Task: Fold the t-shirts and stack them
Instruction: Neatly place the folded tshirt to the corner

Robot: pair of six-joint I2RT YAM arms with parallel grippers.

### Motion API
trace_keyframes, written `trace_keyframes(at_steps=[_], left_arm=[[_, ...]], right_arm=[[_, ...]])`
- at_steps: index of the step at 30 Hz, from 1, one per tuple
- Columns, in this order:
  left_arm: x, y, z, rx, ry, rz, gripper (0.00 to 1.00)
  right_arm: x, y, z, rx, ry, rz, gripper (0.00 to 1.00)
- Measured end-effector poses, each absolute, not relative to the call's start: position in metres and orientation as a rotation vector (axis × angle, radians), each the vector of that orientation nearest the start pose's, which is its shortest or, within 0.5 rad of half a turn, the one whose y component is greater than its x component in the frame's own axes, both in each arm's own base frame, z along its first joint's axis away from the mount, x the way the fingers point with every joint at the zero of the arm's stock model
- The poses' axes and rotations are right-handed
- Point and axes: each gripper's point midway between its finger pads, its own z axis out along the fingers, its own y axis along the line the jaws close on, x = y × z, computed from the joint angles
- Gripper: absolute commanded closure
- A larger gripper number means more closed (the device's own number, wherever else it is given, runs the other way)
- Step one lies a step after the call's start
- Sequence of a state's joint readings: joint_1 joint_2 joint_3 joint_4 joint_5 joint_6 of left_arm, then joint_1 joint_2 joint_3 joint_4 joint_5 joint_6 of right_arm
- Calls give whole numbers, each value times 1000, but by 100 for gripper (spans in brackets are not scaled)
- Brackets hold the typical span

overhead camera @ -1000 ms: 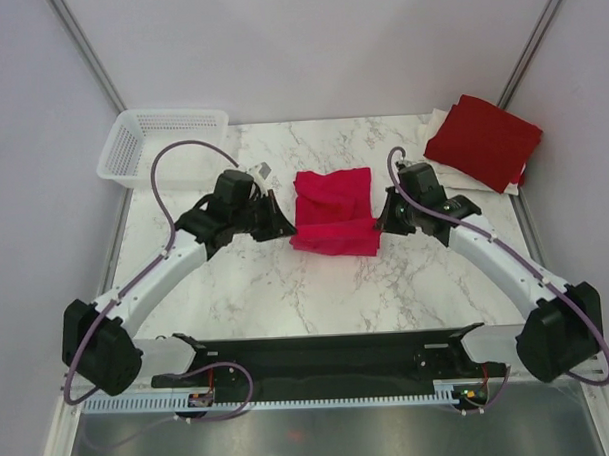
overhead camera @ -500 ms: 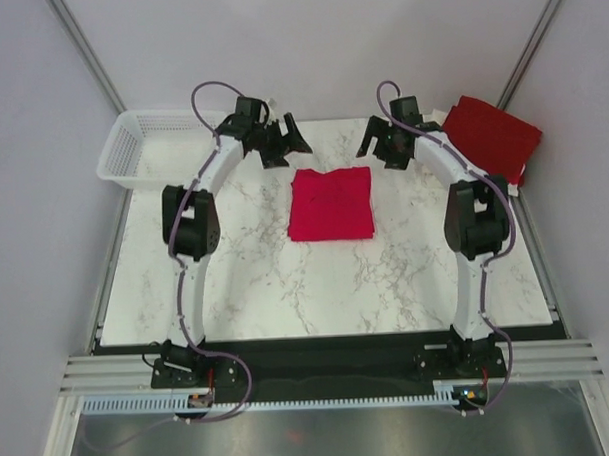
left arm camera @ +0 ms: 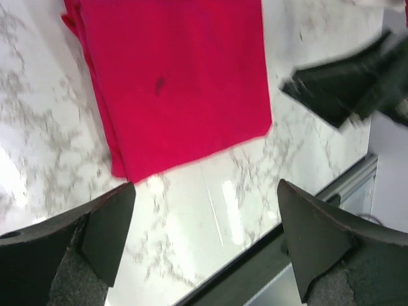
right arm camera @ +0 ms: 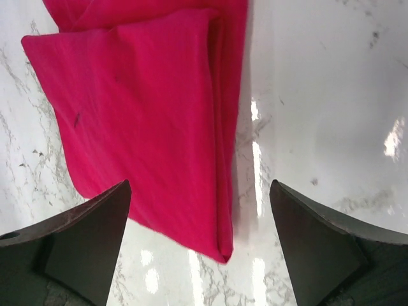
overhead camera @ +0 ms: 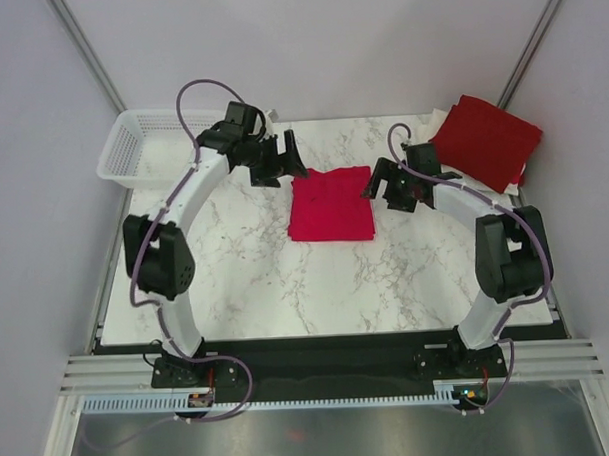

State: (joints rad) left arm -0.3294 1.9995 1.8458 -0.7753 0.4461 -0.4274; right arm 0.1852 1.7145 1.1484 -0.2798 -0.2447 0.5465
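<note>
Both claws are spread wide and empty, nothing pinched. The left claw (overhead camera: 282, 161) hangs just off the far-left corner of the folded crimson shirt (overhead camera: 331, 204). The right claw (overhead camera: 385, 185) is just beside its right edge. Neither looks to be touching it. That shirt lies flat on the table (overhead camera: 266, 279) between them. The darker red shirt (overhead camera: 485, 140) sits far right on the white ones (overhead camera: 443, 117), well apart from the left claw.
</note>
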Motion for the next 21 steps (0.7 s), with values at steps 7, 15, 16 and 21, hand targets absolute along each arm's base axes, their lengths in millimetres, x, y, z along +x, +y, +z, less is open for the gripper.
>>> trace_keyframes(at_steps=[7,15,16,21], left_arm=[[334,-212,216,151,2481,-814,0],[240,-167,168,122,2557,-719,0],[233,-164,167,123,2549,-720,0],[209,-151,168,124,2479,-708,0]], right_arm=[[428,157,40,320,2505,699,2],[486,168,44,295,2384,746,4],[489,170,44,291,2372,758,5],[502,183,43,278,2303,862,26]])
